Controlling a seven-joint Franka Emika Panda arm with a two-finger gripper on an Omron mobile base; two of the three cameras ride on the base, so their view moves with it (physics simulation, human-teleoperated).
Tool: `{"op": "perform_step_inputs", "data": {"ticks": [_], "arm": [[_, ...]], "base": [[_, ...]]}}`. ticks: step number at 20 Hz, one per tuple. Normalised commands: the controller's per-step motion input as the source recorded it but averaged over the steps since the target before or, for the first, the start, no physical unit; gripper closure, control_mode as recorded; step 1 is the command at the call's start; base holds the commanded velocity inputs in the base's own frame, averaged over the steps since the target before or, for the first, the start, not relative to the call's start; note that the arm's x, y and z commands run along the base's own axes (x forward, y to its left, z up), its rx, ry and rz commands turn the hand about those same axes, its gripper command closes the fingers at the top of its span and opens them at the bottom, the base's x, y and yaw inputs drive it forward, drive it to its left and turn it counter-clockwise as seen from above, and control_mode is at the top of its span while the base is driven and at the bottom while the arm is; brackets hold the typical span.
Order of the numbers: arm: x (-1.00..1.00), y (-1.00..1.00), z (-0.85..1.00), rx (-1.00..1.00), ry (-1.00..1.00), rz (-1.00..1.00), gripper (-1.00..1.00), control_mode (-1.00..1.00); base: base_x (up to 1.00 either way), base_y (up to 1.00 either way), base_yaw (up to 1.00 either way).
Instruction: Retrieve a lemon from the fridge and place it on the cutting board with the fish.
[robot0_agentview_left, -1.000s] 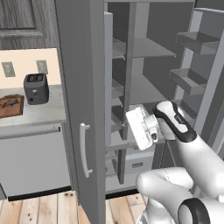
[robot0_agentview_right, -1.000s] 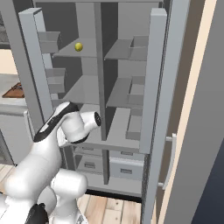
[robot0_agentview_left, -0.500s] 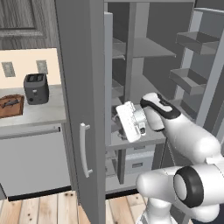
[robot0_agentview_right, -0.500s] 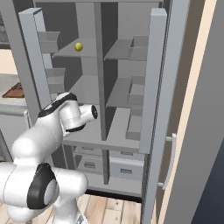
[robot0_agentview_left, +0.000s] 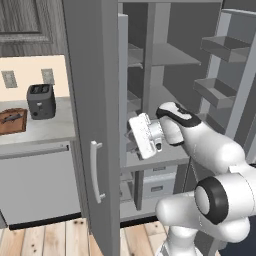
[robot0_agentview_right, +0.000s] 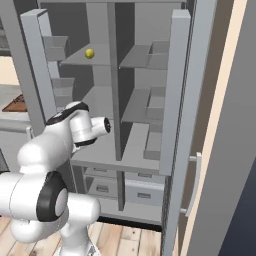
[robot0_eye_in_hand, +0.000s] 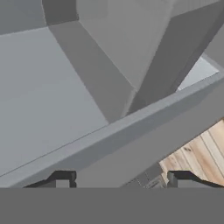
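grey fridge (robot0_agentview_right: 150, 125) shelves stand bared by both open doors. the gripper (robot0_eye_in_hand: 118, 181) holds nothing, its tips parted, seemingly fairly wide, above a shelf edge. the folded arm levels the wrist mid-height. the lemon (robot0_agentview_right: 89, 53) waits higher, upper left shelf; the cutting board (robot0_agentview_left: 12, 121) sits beside the toaster (robot0_agentview_left: 41, 100).

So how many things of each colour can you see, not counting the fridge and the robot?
Yellow: 1, the lemon
Reddish-brown: 1, the cutting board
Dark grey: 2, the toaster and the fish on the cutting board
Total: 4
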Motion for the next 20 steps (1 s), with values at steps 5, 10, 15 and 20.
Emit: {"op": "perform_step_inputs", "data": {"ticks": [5,10,15,20], "arm": [[0.0,0.4,-0.01,0.01,-0.11,0.0,-1.0,-1.0],[-0.01,0.65,-0.05,0.02,-0.17,0.0,-1.0,-1.0],[-0.06,0.8,-0.06,0.0,-0.18,0.0,-1.0,-1.0],[-0.08,0.74,-0.05,0.0,-0.17,-0.01,-1.0,-1.0]], "base": [[0.0,0.0,0.0],[0.0,0.0,0.0],[0.0,0.0,0.0],[0.0,0.0,0.0]]}}
